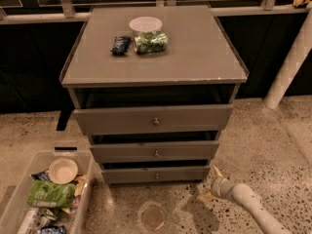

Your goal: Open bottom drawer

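Gripper (209,184) sat low over the floor, near right of the cabinet, fingers (216,171) spread apart, nothing held, just right of the bottom drawer (131,175). That drawer was lowest of three, looked nearly closed, with its knob (157,176) at centre. The middle drawer (122,152) and top drawer (117,120) above stuck out slightly. The grey cabinet top (195,52) held a white lidded container (145,24), a green bag (151,42) and a dark packet (120,45). The speckled floor (273,145) had a round mark (152,217). A clear bin (87,194) of snacks and a bowl (63,170) was near left. A white post (292,62) stood far right.
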Robot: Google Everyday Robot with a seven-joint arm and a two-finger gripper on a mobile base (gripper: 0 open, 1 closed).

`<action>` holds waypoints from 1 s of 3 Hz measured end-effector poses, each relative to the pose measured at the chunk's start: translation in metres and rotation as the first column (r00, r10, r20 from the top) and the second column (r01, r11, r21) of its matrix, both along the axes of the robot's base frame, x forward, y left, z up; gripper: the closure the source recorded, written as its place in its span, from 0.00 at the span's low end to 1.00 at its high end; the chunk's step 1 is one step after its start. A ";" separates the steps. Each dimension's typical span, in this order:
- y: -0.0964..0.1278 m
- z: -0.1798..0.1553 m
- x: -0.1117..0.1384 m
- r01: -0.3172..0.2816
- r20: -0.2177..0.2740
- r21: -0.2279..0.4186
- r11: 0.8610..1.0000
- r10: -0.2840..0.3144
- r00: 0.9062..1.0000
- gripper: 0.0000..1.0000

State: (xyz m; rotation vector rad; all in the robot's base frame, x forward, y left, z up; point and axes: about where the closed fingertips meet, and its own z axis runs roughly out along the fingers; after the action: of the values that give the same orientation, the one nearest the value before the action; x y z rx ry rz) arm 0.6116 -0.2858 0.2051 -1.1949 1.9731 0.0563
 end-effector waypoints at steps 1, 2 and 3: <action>0.019 -0.001 -0.004 -0.082 0.028 -0.034 0.996 0.083 0.996 0.00; 0.060 0.000 -0.015 -0.222 0.076 -0.063 0.973 0.227 0.971 0.00; 0.092 0.000 -0.006 -0.295 0.114 -0.103 0.950 0.306 0.945 0.00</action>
State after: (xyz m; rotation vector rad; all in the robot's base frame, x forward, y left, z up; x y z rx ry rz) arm 0.6055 -0.1939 0.2047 -1.5107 1.6825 0.0505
